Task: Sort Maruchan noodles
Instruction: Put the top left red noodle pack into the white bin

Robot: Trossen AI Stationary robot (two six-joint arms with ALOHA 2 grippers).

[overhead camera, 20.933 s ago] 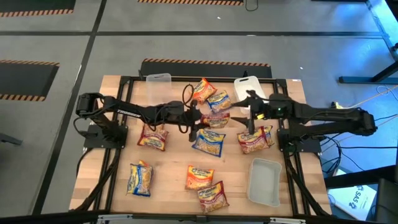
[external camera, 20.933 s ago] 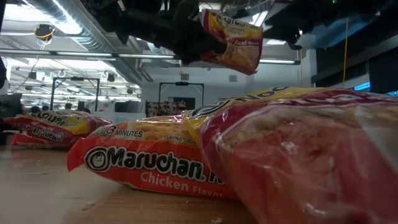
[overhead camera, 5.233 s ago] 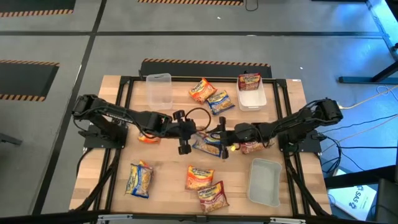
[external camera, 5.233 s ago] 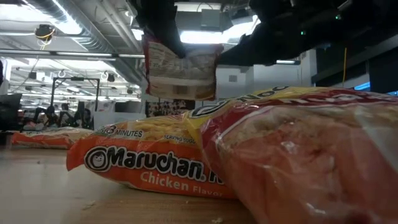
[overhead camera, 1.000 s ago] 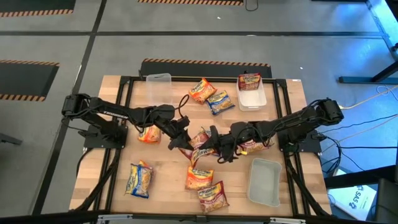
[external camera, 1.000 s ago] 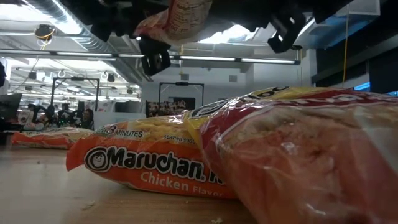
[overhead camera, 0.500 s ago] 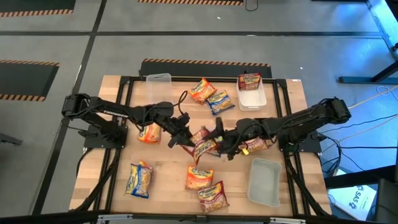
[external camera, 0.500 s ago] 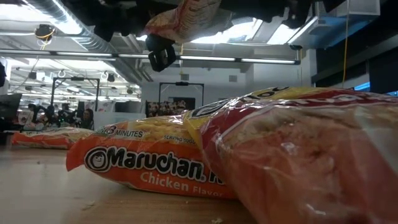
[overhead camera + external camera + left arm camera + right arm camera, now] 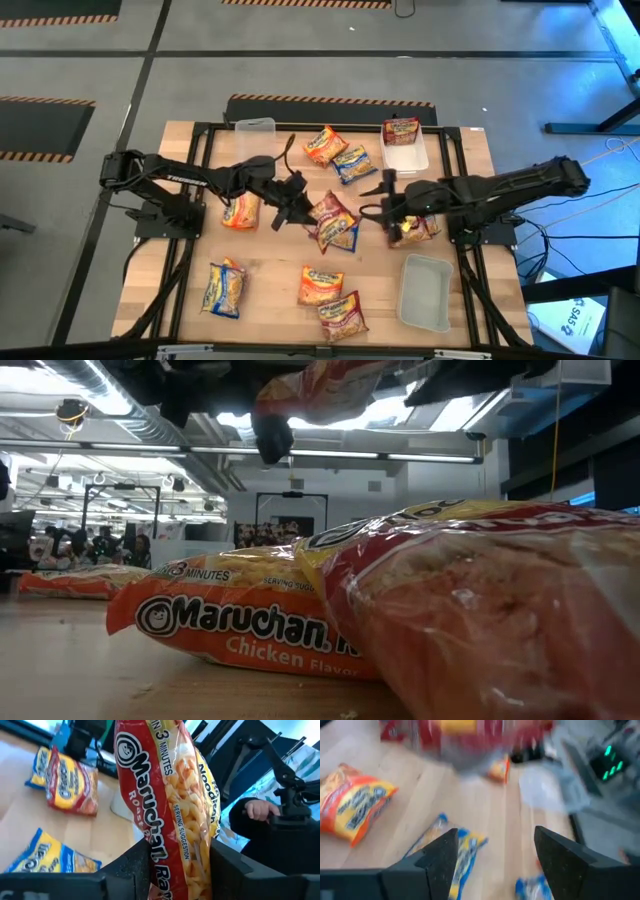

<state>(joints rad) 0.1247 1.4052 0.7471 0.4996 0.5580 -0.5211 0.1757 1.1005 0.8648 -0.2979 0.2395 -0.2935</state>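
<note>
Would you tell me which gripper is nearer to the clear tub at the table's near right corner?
The right. The right gripper is open over the table's middle, up and left of the clear tub. The left gripper, shut on a red packet, is farther left.

A red packet [image 9: 325,212] hangs near the table's centre, pinched in the left gripper [image 9: 300,211] — its face reads "Maruchan", noodles pictured on the wrapper; a blue-and-yellow packet [image 9: 341,236] lies on the table below it at 4 o'clock. At 12 o'clock an orange packet [image 9: 323,145] and a blue-and-yellow one [image 9: 350,163] lie side by side; at 1 o'clock a maroon one [image 9: 400,130] sits in a clear tub [image 9: 408,160]. At 9 o'clock an orange packet [image 9: 241,212]; at 3 o'clock a maroon one [image 9: 415,231]. At 7 o'clock a blue-and-yellow packet [image 9: 224,288]; at 6 o'clock an orange one [image 9: 319,286] — and a maroon one [image 9: 343,315] just below it.
</note>
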